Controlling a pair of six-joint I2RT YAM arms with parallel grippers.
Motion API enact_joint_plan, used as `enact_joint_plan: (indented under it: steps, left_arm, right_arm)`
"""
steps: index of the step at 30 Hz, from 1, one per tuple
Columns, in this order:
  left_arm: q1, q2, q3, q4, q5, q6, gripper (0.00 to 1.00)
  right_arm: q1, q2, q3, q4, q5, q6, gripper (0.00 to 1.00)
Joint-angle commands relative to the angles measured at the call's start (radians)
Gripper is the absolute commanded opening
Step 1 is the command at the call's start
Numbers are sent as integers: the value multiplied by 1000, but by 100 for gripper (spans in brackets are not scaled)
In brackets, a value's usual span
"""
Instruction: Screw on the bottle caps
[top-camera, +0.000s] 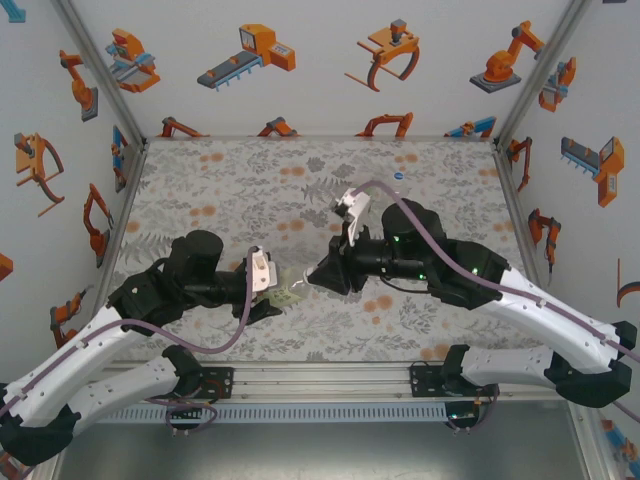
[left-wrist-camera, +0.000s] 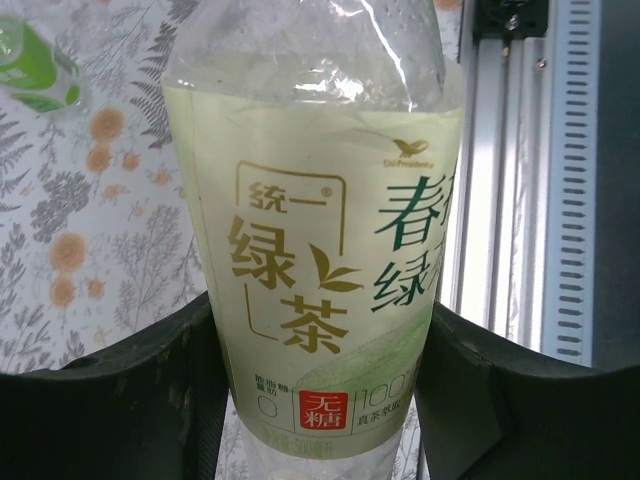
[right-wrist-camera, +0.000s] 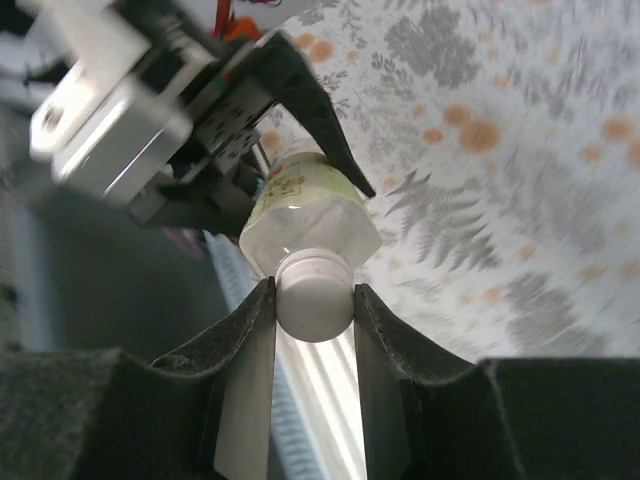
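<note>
My left gripper (left-wrist-camera: 320, 322) is shut on the body of a clear bottle (left-wrist-camera: 310, 230) with a yellow-green label, one finger on each side of the label. From above, this bottle (top-camera: 289, 296) lies tilted between the two grippers, neck toward the right one. My right gripper (right-wrist-camera: 313, 292) is shut on a white bottle cap (right-wrist-camera: 314, 297) that sits on the bottle's neck, just beyond the clear shoulder (right-wrist-camera: 312, 222). In the top view the left gripper (top-camera: 270, 300) and right gripper (top-camera: 318, 276) meet near the table's middle front. A second bottle (left-wrist-camera: 36, 64) with a bright green label lies on the cloth.
The floral tablecloth (top-camera: 250, 190) covers the table, with walls on three sides. An aluminium rail (top-camera: 320, 385) runs along the near edge. A small round bluish thing (top-camera: 398, 175) lies far back right.
</note>
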Motion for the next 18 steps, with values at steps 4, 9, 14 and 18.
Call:
enact_joint_plan:
  steps: [4, 9, 14, 18]
  left_arm:
    - [2, 11, 6, 108, -12, 18, 0]
    - [2, 43, 11, 111, 7, 26, 0]
    - [2, 41, 14, 92, 27, 25, 0]
    - [2, 31, 9, 65, 35, 29, 0]
  right_arm:
    - [0, -49, -184, -25, 161, 1003, 6]
    - [0, -58, -234, 57, 158, 1111, 11]
    - [0, -65, -169, 11, 218, 970, 38]
    - [-1, -114, -155, 55, 282, 782, 55]
